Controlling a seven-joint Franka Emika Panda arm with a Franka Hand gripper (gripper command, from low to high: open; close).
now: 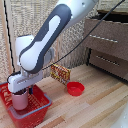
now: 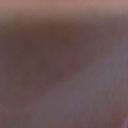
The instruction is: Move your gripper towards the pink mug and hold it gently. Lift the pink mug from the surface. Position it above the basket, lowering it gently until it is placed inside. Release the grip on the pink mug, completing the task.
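Observation:
In the exterior view the white arm reaches down at the lower left into the red basket (image 1: 39, 110). The pink mug (image 1: 20, 102) stands upright inside the basket walls, directly under the white hand. My gripper (image 1: 21, 94) sits on the mug's top and looks shut on it. One dark finger (image 1: 31, 91) shows beside the mug's side; the other is hidden. Whether the mug's base touches the basket floor cannot be told. The wrist view is only a pink-brown blur with no outline to read.
A low red bowl (image 1: 76, 88) lies on the wooden surface to the exterior view's right of the basket. A yellow-red patterned pack (image 1: 60, 73) stands behind it. A dark wooden drawer cabinet (image 1: 107, 45) fills the back right, with a black cable hanging across.

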